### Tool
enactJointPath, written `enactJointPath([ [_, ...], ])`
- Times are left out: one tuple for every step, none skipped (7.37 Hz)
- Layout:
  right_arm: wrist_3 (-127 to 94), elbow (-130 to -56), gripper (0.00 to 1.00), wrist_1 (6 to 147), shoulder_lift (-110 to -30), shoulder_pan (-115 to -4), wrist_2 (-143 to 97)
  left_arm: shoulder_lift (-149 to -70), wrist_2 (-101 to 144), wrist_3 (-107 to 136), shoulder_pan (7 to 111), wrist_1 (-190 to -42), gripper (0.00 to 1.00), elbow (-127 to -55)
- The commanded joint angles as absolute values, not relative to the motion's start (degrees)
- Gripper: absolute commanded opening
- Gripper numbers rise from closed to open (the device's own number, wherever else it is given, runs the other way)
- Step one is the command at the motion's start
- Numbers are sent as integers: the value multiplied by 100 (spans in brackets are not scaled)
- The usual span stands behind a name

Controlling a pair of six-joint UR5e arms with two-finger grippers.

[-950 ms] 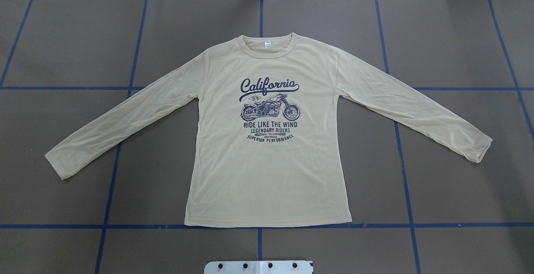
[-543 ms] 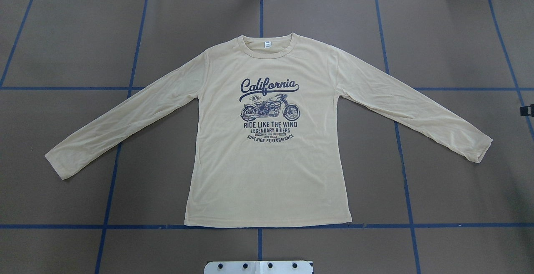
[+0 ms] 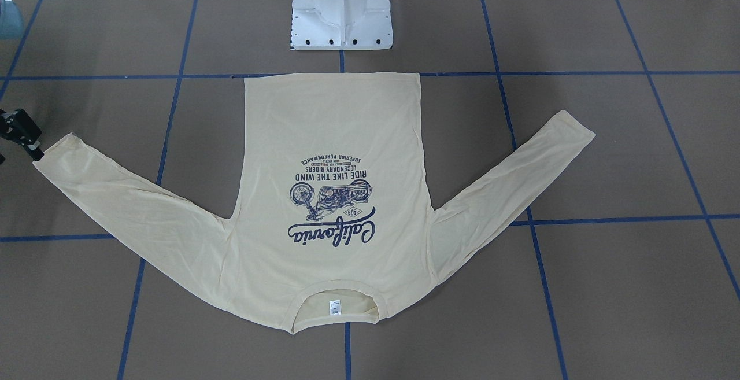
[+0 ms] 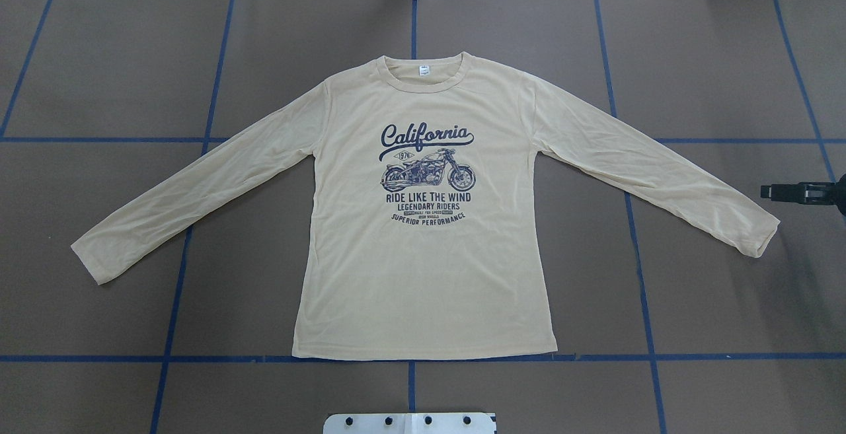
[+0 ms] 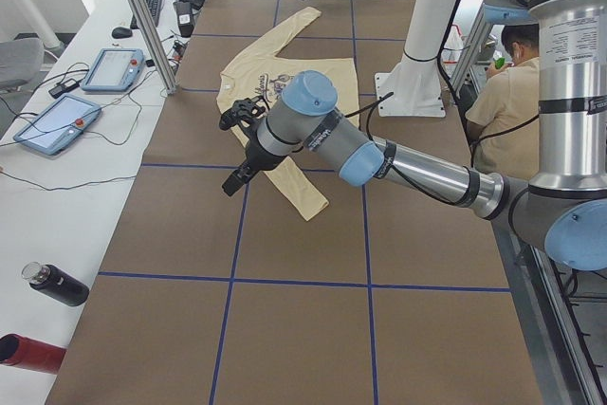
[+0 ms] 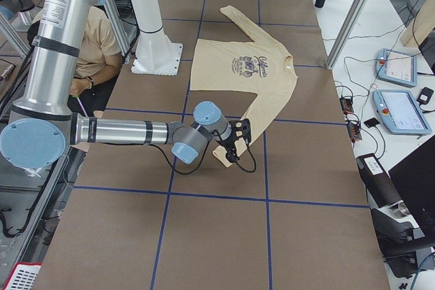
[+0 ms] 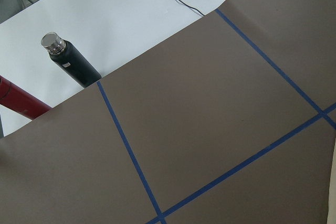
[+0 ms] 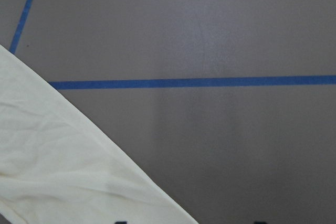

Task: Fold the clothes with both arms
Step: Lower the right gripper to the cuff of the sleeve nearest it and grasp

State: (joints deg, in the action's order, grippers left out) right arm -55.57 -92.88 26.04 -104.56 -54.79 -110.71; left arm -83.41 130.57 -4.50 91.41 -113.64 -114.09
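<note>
A: Which step?
B: Looks like the opening one. Left gripper [image 5: 230, 184] hovers high above the table, grip unreadable. T-shirt [image 4: 423, 255] lies flat on the table [image 4: 694, 57], unfolded. Right gripper [image 4: 765, 191], jaws apart, is near the right cuff [image 4: 760, 239]. Next: pinch both cuffs.

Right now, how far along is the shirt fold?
Done: only the layout. The pale cream-yellow long-sleeved T-shirt lies flat, print up, sleeves spread. In hand: the right arm's black tool is beside the sleeve cuff on its side, gripping nothing. To do: every fold.
</note>
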Motion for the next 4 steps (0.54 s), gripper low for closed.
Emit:
enactJointPath([
  [-5756, -8958, 76, 2120, -10538, -5212, -10855, -8332, 13061, -448, 9141, -11364, 100, -11417],
  [-5766, -8913, 74, 2049, -10555, -5160, -10750, -8323, 13061, -448, 9141, -11364, 100, -11417],
  [-5766, -8895, 72, 2048, -10590, -5072, -10645, -8323, 13061, -448, 9141, -11364, 100, -11417],
  [-5766, -8895, 68, 2048, -10591, -4967, -10530, -8323, 13061, -457, 9141, -11364, 100, -11408],
])
